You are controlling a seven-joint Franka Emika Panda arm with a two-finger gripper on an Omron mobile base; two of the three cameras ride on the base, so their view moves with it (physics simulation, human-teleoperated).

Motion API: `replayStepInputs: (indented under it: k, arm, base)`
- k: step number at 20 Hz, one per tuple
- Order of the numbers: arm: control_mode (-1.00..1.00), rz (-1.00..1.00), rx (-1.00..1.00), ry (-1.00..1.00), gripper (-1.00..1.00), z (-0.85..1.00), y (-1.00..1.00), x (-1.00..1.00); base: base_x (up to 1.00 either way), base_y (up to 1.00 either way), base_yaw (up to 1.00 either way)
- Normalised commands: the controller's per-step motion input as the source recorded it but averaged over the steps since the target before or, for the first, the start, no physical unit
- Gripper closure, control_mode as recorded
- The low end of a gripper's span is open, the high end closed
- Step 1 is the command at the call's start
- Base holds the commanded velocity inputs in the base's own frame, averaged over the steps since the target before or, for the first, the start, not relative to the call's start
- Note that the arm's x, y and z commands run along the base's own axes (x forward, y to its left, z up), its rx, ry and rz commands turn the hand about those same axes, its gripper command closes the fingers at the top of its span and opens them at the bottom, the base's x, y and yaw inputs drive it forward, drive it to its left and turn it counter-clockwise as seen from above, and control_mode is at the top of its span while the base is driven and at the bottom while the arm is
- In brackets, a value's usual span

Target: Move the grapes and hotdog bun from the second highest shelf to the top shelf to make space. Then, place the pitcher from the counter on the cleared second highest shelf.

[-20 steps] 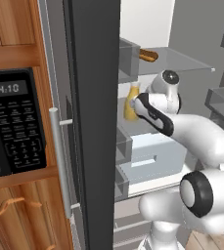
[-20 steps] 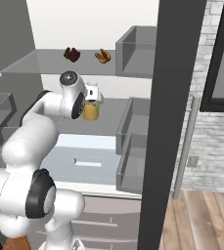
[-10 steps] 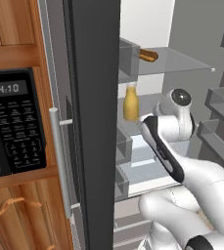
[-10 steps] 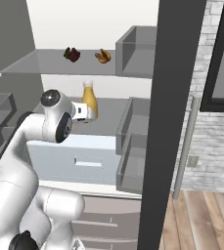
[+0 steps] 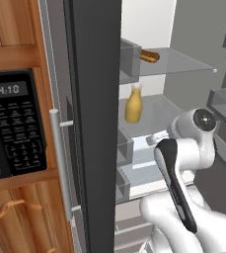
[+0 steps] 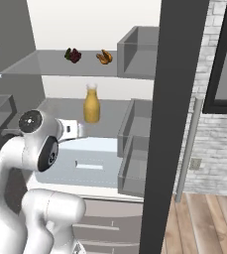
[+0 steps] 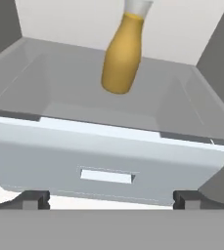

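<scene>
On the second shelf [image 6: 60, 106], near its middle, the pitcher [image 6: 90, 104] stands upright; grapes [image 6: 73, 55] and bun [image 6: 104, 57] lie on the top shelf [image 6: 40, 67]. Gripper [image 7: 111, 197] spread wide, holding nothing, well in front of the pitcher, above the drawer [image 7: 108, 161]. Task looks done; best retreat is straight back, clear of the drawer front and shelf edge.

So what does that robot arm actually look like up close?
The arm is made of smooth, rounded, glossy white shells. Its joints carry dark grey round caps, and a long black strip runs along one segment. No loose cables show. The hand ends in two small, blocky dark grey fingers.
</scene>
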Motion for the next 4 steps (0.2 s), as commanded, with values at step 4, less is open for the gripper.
replayStepInputs:
  k: [4]
  arm:
    - [-1.00, 0.00, 0.00, -0.16, -1.00, 0.28, 0.00, -0.72]
  base:
    - [0.00, 0.00, 0.00]
